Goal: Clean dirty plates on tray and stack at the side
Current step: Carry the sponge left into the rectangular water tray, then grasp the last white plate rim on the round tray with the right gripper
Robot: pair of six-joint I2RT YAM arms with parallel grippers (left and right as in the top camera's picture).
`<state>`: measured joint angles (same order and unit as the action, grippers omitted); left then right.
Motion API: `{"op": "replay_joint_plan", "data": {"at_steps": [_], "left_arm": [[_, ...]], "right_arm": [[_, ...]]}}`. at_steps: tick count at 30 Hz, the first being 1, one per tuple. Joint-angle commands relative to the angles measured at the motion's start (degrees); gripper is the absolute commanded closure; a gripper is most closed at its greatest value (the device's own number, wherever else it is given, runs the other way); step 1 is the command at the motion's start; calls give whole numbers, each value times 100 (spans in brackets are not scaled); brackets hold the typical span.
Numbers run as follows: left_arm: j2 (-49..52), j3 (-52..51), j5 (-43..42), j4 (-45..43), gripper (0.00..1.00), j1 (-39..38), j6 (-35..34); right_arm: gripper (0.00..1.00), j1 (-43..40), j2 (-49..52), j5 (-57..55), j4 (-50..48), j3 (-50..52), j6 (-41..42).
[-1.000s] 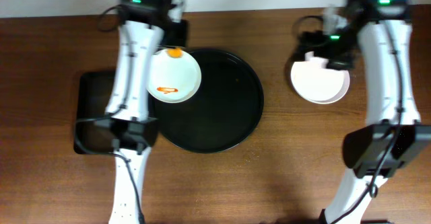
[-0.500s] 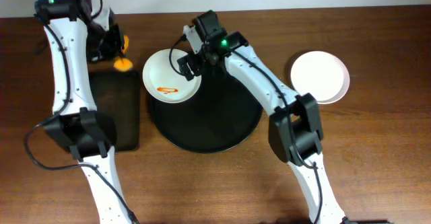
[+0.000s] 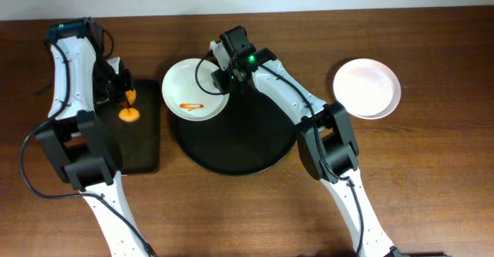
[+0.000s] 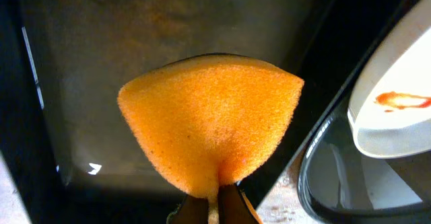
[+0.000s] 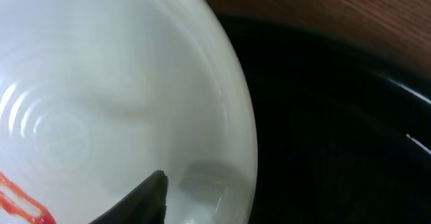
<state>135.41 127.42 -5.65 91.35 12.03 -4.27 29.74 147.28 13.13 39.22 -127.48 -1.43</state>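
Note:
A dirty plate with an orange smear lies on the back left rim of the round black tray. My right gripper reaches across to the plate's right edge. In the right wrist view one dark finger lies over the inside of the plate near its rim; the other finger is hidden. My left gripper is shut on an orange sponge, held over the rectangular black tray. The left wrist view shows the plate at its right edge.
Another white plate rests on the brown tabletop at the back right. The round tray's dark floor lies just right of the plate rim. Both arms' links stretch down toward the table's front edge.
My right arm has crossed from the right-hand plate to the dirty plate's edge and its jaws have narrowed. My left arm has carried the sponge off the plate to over the rectangular tray.

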Motion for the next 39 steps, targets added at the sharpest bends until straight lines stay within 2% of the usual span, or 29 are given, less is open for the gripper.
{"op": "replay_joint_plan", "data": {"at_steps": [1,2,3,5,9,12,13,15,17,22,24,25,26,27,29,31,32,33,34,35,37,39], "left_arm": [[-267,-463,70,-205,100,26,-61],[-267,-586,103,-313,100,26,-59],[-267,-686,98,-393,100,24,-61],[-267,-717,101,-407,100,24,-59],[-269,-717,98,-413,100,24,-61],[-269,-717,98,-472,100,24,-61],[-269,-717,96,-476,100,24,-61],[-269,-717,94,-476,100,24,-61],[-269,-717,94,-509,100,24,-61],[-269,-717,52,-527,100,13,-61],[-269,-717,52,-527,100,13,-61],[-269,-717,55,-527,100,13,-61],[-269,-717,55,-525,100,13,-61],[-269,-717,55,-522,100,13,-59],[-269,-717,55,-525,100,13,-59],[-269,-717,55,-527,99,13,-61],[-269,-717,55,-527,99,13,-61],[-269,-717,55,-525,99,13,-61],[-269,-717,55,-527,98,13,-61],[-269,-717,55,-527,95,13,-61],[-269,-717,55,-527,89,13,-61],[-269,-717,59,-544,85,13,-61]], "right_arm": [[68,42,-44,35,-26,-9,15],[90,42,-44,28,-24,-9,15],[96,7,-94,-52,17,-15,15],[96,-116,-315,-474,297,-131,15],[96,-433,-1084,-1145,1729,-614,149],[96,-706,-1545,-1991,3128,-643,1198],[96,-850,-1558,-1980,3853,-640,1784],[96,-962,-1550,-1840,4395,-398,2509],[96,-942,-1547,-1381,4385,-81,2863],[96,-566,-1545,-1001,3954,855,5141],[96,-391,-1545,-916,3606,1211,6395],[95,-315,-1545,-802,3434,1353,6819],[91,-232,-1545,-730,3246,1486,6883],[87,-151,-1545,-752,3185,1541,6728],[85,-125,-1547,-750,3195,1539,5943],[77,-190,-1558,-710,3407,1364,4356],[60,-240,-1558,-706,3407,1255,3265],[10,-323,-1558,-713,3401,1095,1497],[1,-376,-1558,-732,3344,1060,793],[1,-492,-1558,-732,3246,1058,129],[1,-776,-1534,-590,2992,1084,-542],[2,-1040,-1464,345,2643,1128,-1132]]}}
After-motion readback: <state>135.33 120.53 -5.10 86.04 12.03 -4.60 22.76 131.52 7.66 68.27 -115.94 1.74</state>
